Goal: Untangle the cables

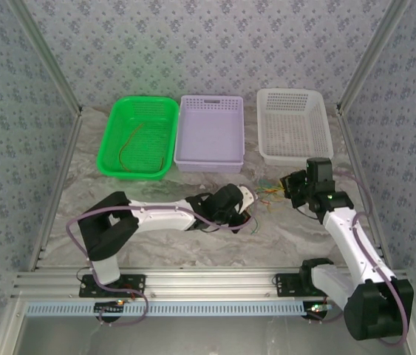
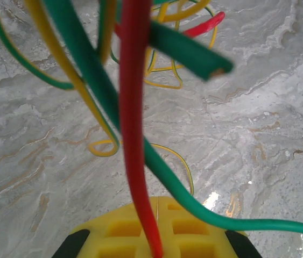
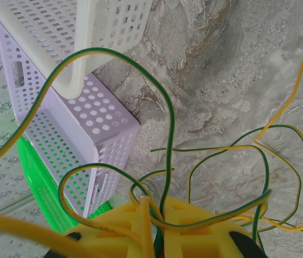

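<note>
Cables (image 1: 263, 194) lie in a loose tangle on the table (image 1: 193, 251), in front of the white basket (image 1: 210, 133), between my two tools. My left gripper (image 1: 246, 198) is clamped tight on a red cable (image 2: 134, 134) that rises from its yellow pads (image 2: 186, 228). My right gripper (image 1: 290, 185) is closed too, with yellow and green-striped strands (image 3: 168, 140) pinched between its fingers (image 3: 194, 226). Another thin wire (image 1: 122, 151) lies in the green basket (image 1: 142, 100).

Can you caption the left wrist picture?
Left gripper shut on a red cable; green cable and yellow cable tangle over the table.
</note>
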Robot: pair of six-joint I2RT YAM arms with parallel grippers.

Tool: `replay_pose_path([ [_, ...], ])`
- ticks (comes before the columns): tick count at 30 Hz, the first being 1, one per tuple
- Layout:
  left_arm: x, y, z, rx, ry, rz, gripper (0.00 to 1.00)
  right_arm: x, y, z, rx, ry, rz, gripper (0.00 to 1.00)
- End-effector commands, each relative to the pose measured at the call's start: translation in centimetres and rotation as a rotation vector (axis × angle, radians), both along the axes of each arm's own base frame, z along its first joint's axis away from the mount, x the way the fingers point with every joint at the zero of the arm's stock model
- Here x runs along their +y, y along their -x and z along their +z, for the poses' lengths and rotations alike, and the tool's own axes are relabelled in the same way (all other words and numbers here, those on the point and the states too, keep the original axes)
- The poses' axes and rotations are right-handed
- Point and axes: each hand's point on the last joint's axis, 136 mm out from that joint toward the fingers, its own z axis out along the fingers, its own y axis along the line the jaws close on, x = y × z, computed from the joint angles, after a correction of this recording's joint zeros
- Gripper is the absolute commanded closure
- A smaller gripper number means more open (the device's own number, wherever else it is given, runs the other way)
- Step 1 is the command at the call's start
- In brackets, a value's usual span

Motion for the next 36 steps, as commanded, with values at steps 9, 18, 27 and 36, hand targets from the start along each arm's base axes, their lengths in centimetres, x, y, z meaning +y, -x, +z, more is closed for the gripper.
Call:
replay_pose_path([
  [9,2.2,1.0,4.0,-0.053,0.049,-0.004,1.0,-1.3,-0.5,0.2,0.0,0.07,-0.011,1.0],
  [18,3.1,2.3,4.7,-0.028,0.032,-0.053,1.0,-1.0,-0.9,-3.4,0.046,0.012,-0.018,0.77],
  [27,2.9,2.2,4.5,-0.026,0.033,-0.051,1.0,-0.3,-0.9,-5.2,0.088,-0.005,-0.003,0.81],
  [36,3.0,2.1,4.6,-0.032,0.026,-0.046,1.0,0.5,0.3,-6.9,0.126,0.003,0.017,0.67],
])
